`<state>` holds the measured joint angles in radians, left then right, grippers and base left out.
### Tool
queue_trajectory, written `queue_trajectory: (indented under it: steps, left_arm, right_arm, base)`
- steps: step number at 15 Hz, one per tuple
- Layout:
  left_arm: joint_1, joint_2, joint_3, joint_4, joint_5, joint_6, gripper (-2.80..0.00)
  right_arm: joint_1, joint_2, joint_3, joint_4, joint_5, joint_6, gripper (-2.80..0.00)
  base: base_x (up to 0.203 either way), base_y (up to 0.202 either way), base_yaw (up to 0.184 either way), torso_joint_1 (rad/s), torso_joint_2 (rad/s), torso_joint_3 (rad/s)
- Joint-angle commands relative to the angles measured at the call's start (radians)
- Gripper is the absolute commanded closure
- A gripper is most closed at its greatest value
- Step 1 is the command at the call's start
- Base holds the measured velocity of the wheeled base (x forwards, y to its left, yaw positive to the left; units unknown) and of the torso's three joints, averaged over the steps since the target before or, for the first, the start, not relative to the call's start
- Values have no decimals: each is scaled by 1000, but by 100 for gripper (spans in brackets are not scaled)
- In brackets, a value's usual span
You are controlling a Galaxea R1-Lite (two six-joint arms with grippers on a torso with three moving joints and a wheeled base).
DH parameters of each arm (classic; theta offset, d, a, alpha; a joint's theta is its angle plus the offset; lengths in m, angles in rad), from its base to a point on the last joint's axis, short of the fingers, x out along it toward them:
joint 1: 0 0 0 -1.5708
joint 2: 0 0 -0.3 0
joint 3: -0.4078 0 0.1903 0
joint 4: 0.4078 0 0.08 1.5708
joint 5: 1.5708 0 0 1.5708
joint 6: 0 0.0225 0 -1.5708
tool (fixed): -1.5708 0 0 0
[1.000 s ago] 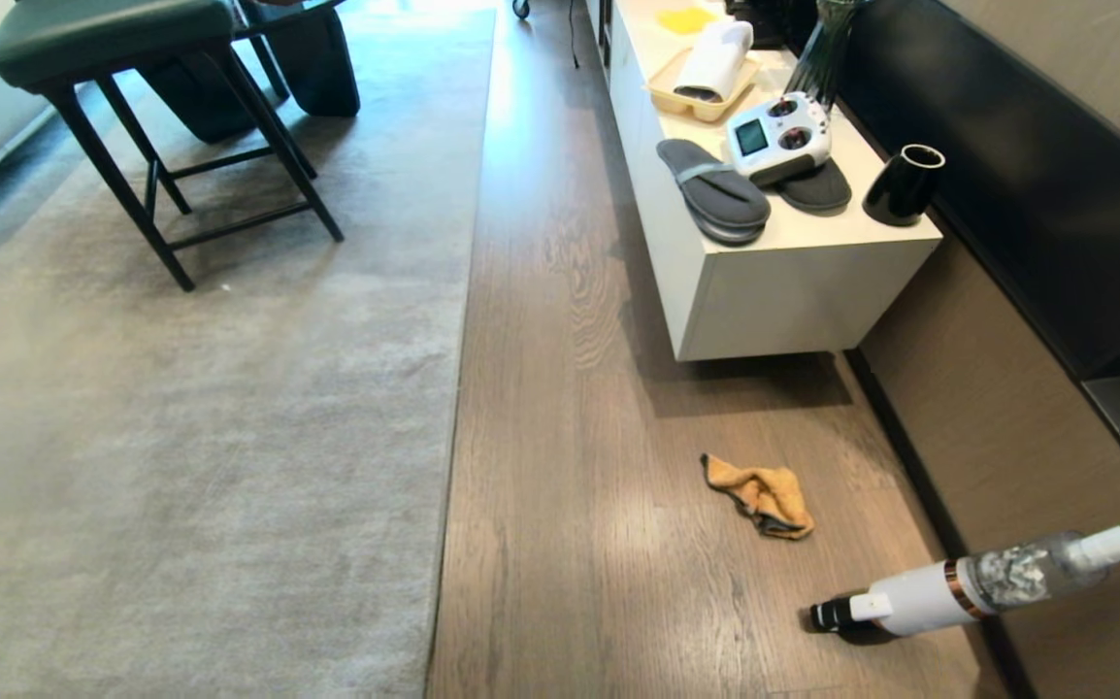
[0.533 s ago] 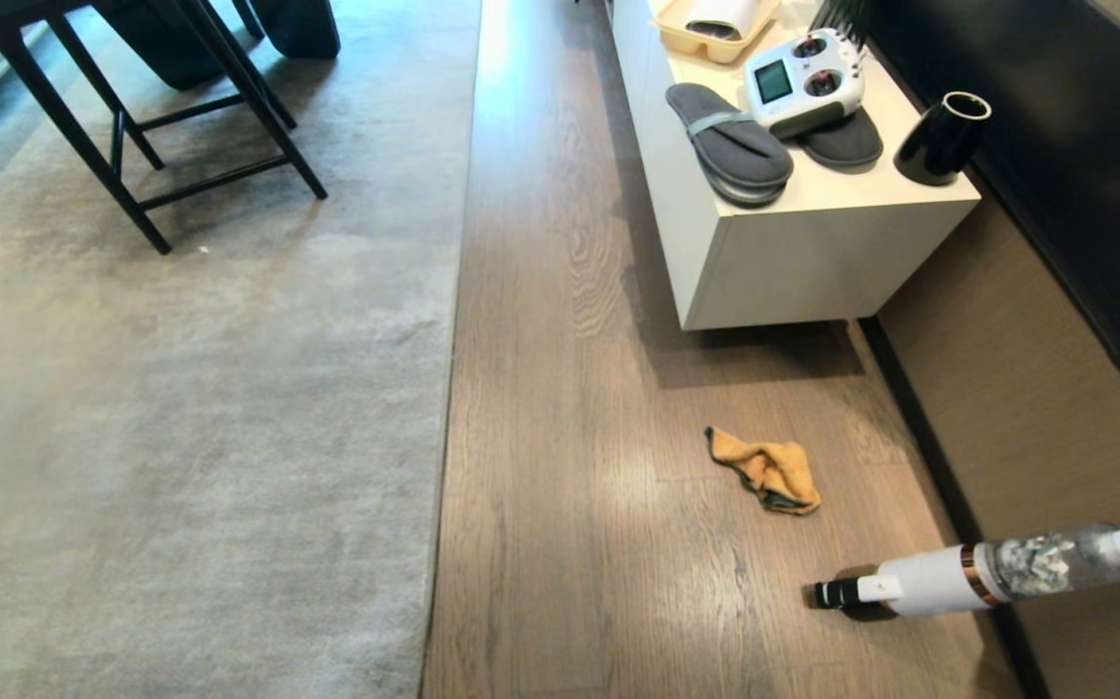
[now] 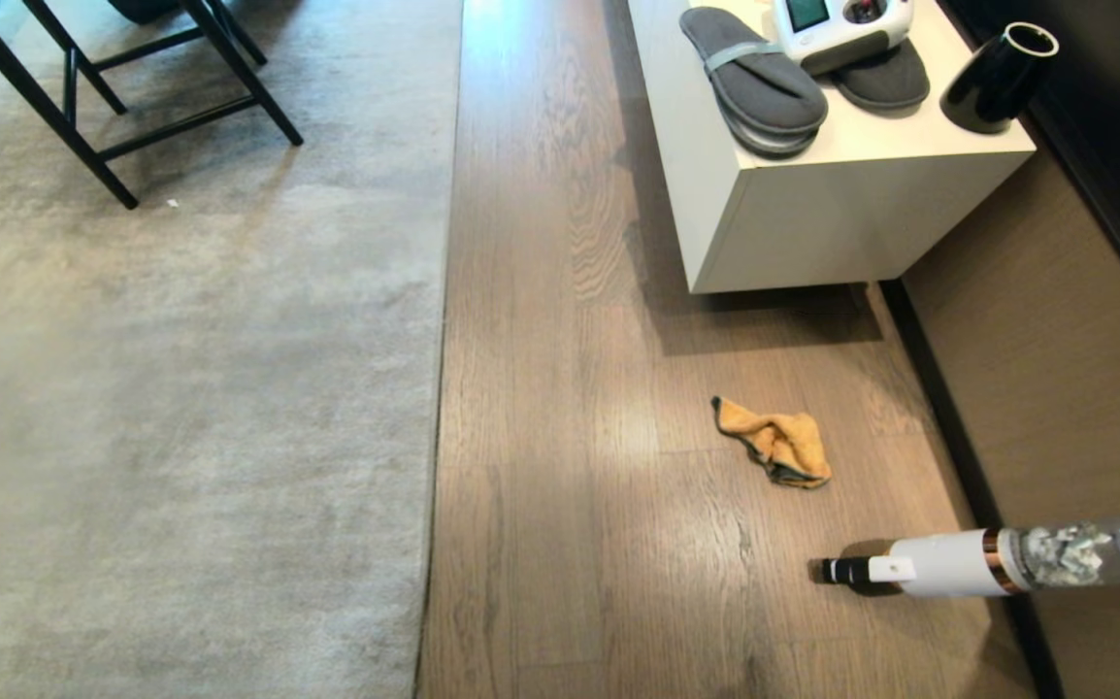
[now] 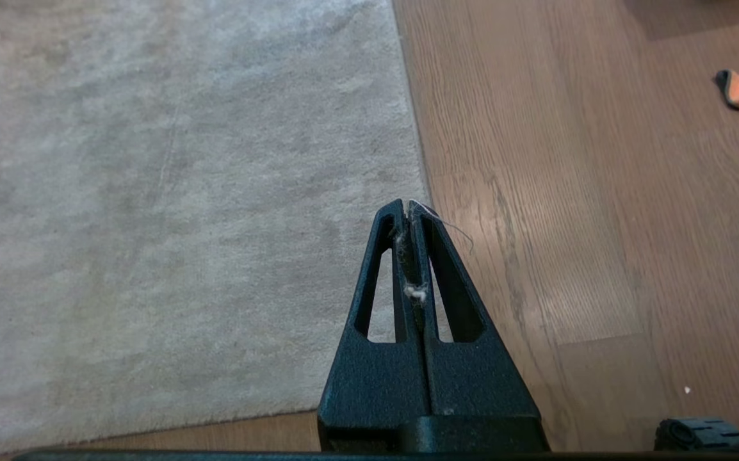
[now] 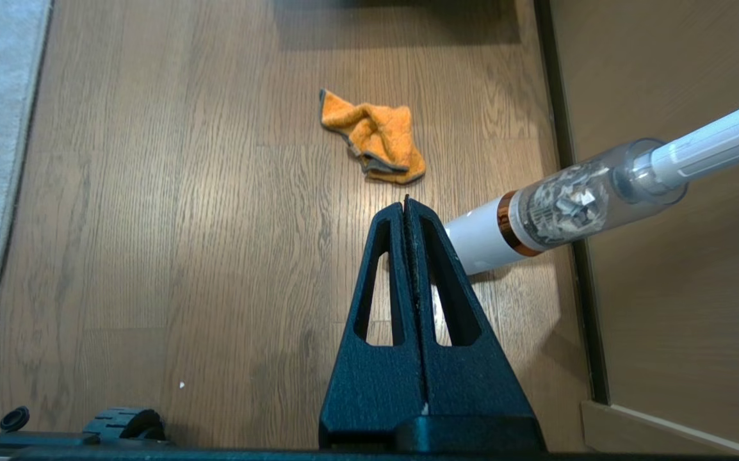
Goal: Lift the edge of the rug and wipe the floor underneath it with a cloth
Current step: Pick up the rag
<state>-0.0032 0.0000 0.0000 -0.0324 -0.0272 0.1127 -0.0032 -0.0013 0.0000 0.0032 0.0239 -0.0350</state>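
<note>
The cloth (image 3: 774,442) serves as the reference landmark. It lies crumpled on the floor (image 3: 560,388), orange-tan with a thin dark trim, touching nothing else.

Rug: the rug edge (image 3: 439,388) runs as a straight border well to the left of the cloth, with a wide strip of bare floor between them. The rug lies flat; no part of its edge is lifted. A black-legged stool (image 3: 123,87) stands on the rug, far beyond and left of the cloth.

Cabinet: a white cabinet (image 3: 812,204) stands beyond the cloth, against the right-hand wall. On its top are 2 grey slippers (image 3: 754,83), a white remote controller (image 3: 841,24) resting on 1 of them, and a black cup (image 3: 997,68).

Vacuum: a white handheld vacuum (image 3: 987,561) with a clear dust chamber lies nearer than the cloth and to its right, its dark nozzle pointing left along the floor, close to the cloth but apart from it.

Left gripper (image 4: 406,206): above the floor, over the rug's border near a corner, well to the left of the cloth. Jaws pressed together, holding nothing; a few pale fibres cling to them.

Right gripper (image 5: 406,203): above the floor, just short of the cloth, beside the vacuum body. Jaws pressed together, holding nothing.
</note>
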Motion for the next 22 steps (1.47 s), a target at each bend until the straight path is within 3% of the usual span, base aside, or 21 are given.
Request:
queue_trajectory:
  steps: [1,22]
  left_arm:
    - [0,0,0,0,0,1,0]
    - [0,0,0,12,0,-8,0]
  right_arm:
    - [0,1,0,0,1,0,0]
    - [0,1,0,0,1,0,0]
  base:
    - [0,0,0,7,2,-203]
    - [0,0,0,3,1,-196]
